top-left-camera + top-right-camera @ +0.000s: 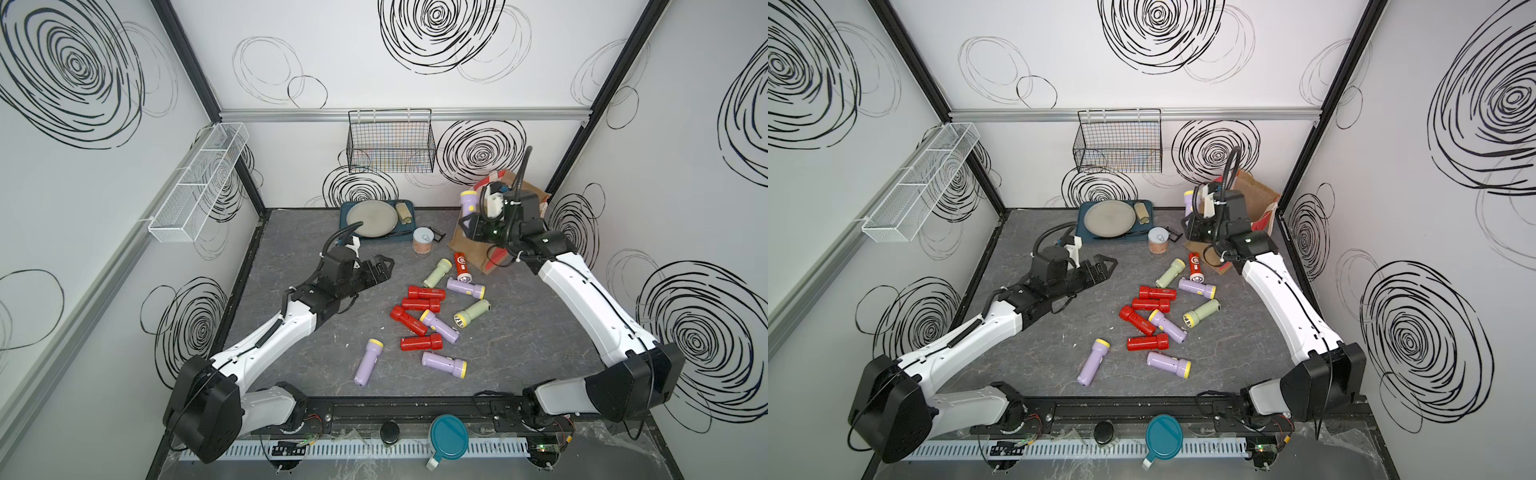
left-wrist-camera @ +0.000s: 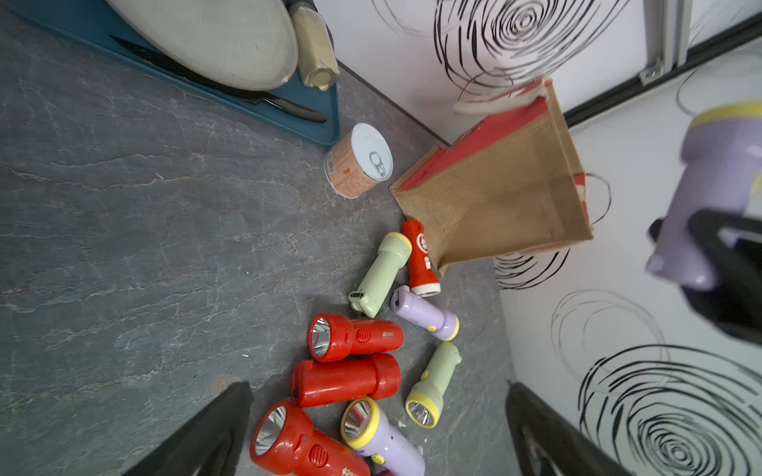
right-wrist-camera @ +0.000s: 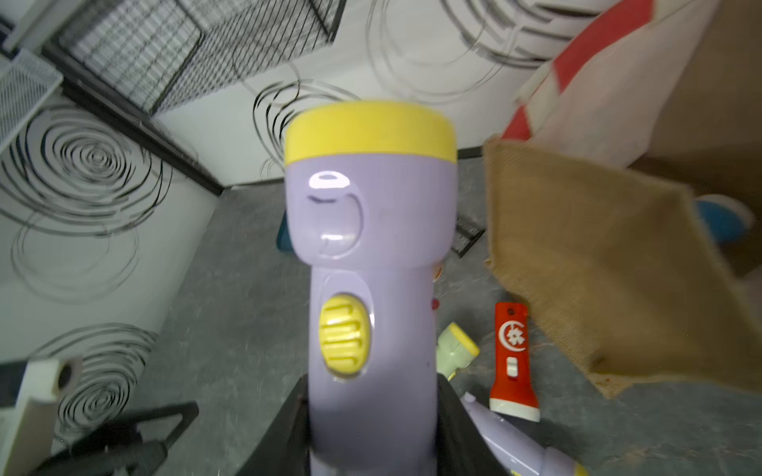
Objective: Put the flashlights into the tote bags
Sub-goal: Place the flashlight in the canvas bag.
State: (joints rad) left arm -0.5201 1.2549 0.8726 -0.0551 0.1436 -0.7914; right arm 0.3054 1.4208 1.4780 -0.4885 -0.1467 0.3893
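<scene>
Gripping a lilac flashlight, the right gripper partly hides the tote bag; left gripper gapes empty.

SITE: you're looking into a robot lab test cell | WALLS: white panels with black scribbles, aluminium rail far | NEAR: black mounting track, slotted cable duct, bare circuit board

The left arm reached low, its black left gripper spread wide, empty; the right arm stretched back, right gripper raised, clamping a lilac yellow-headed plastic flashlight.
</scene>
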